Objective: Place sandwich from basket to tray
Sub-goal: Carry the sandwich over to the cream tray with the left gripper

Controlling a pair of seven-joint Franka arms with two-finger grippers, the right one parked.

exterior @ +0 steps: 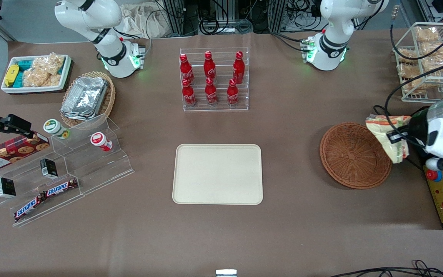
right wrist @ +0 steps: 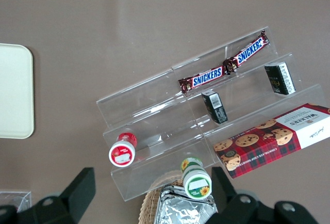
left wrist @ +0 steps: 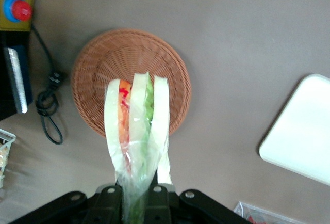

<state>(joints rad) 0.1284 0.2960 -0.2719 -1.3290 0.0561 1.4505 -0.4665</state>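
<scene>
The tool (left wrist: pixel 138 193) is closed tight on the sandwich (left wrist: pixel 136 131). It pinches the wrapped sandwich at its thin end, and the wide end sticks out from the tool. You can see three slices of pale bread with orange, red and green stuff in between. The clear wrap is bunched up where the tool grips it.

The sandwich (exterior: pixel 388 134) is up in the air, not touching anything else. It hangs over the rim of the round brown basket (exterior: pixel 354 155), at the edge toward the working arm's end of the surface (exterior: pixel 290 127). The basket sits flat on the surface and has nothing in it.

The cream tray (exterior: pixel 217 174) lies flat in the middle of the surface, well apart from the basket, toward the parked arm's end. Nothing is on the tray.

Farther from the front camera than the tray is a clear rack with six red bottles (exterior: pixel 210 79). Near the working arm there is a wire rack (exterior: pixel 423 61) with bags of snacks. Toward the parked arm's end there are clear steps (exterior: pixel 67 165) with candy bars (exterior: pixel 46 198) and small jars.
</scene>
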